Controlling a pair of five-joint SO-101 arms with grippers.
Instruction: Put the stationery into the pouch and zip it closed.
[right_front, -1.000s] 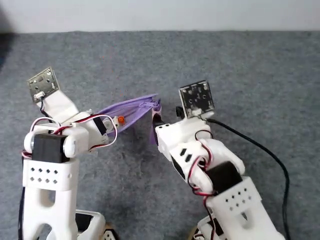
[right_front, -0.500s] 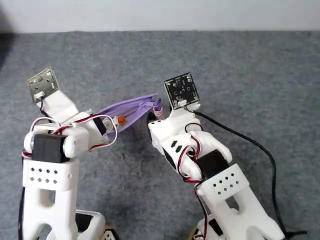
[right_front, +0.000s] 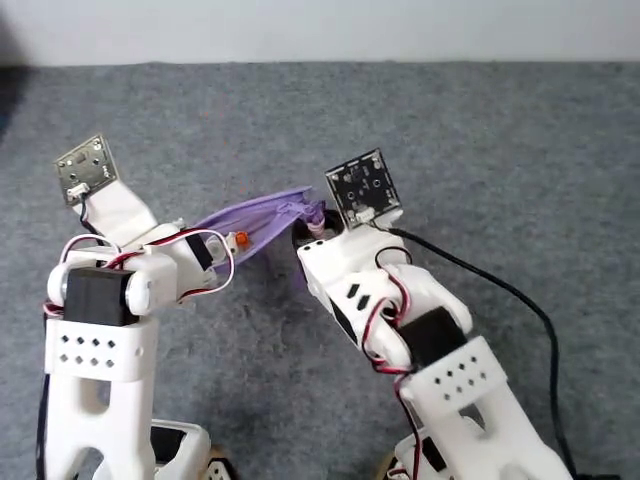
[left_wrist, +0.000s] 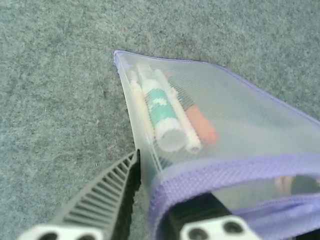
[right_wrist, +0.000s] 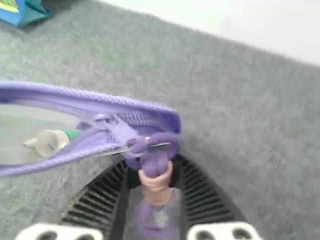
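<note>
The packing looks finished to me and the step in hand is the zipping. The stationery (left_wrist: 167, 117), some pens and a thicker green and white stick, lies inside the pouch (left_wrist: 240, 115), gathered towards its far corner. The pouch is held up above the grey worktop (right_front: 500, 130), stretched between my two arms.

My left hand (left_wrist: 150, 185) is clenched on one end of the pouch, with one jaw on each side of the purple edge. My right hand (right_wrist: 152, 180) is at the other end and grasps the pull (right_wrist: 152, 167), the purple tab with a pale bead, between its jaws. The slider (right_wrist: 112, 125) sits near that end. Beyond it the two purple bands go apart, so I judge the zip is open along most of its length.

For the next move, I think the right hand must draw the slider along the zip towards the left hand. The left hand must keep the pouch tight, so that the teeth meet. If the pull is drawn at an angle, the slider may stick or the tab may slip out.

Compared with one second ago, the right arm has swung towards the left arm in the high view, and most of this came in the first half second. The left arm and the pouch's end are nearly where they were.
</note>
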